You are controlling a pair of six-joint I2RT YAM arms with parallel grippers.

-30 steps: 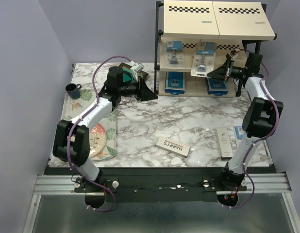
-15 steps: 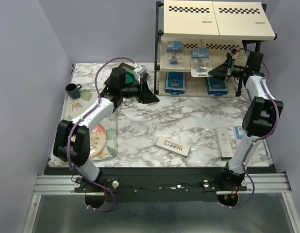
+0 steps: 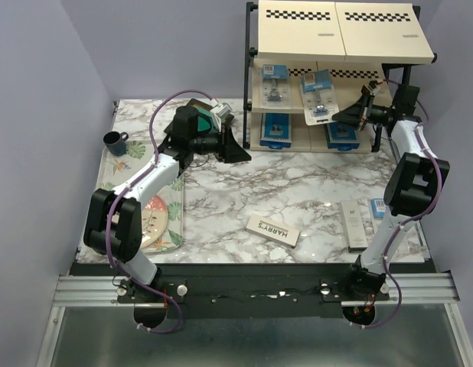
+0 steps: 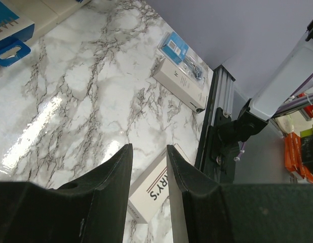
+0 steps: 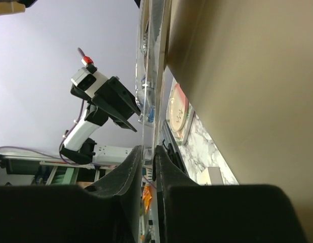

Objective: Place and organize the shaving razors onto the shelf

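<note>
The shelf (image 3: pixel 340 34) stands at the back right. On its middle board one blister pack (image 3: pixel 273 82) lies at the left. A second blister pack (image 3: pixel 317 93) lies tilted beside it, and my right gripper (image 3: pixel 337 115) is shut on its near corner. In the right wrist view the pack's clear edge (image 5: pixel 146 91) runs between the jaws of the right gripper (image 5: pixel 149 148). Two dark-blue boxes (image 3: pixel 275 128) (image 3: pixel 341 134) sit on the bottom board. A white HARRY'S box (image 3: pixel 272 231) (image 4: pixel 151 190), a second long box (image 3: pixel 353 223) and another blister pack (image 3: pixel 376 208) lie on the table. My left gripper (image 3: pixel 235 149) (image 4: pixel 149 147) hangs open and empty.
A floral tray (image 3: pixel 122 176) at the left holds a plate (image 3: pixel 154 222) and a dark cup (image 3: pixel 114 140). A dark square frame with a green centre (image 3: pixel 200 116) sits behind the left arm. The shelf's black posts (image 3: pixel 250 76) flank the boards.
The right gripper has stayed at the blister pack on the middle board and barely moved. The left arm has barely moved.
</note>
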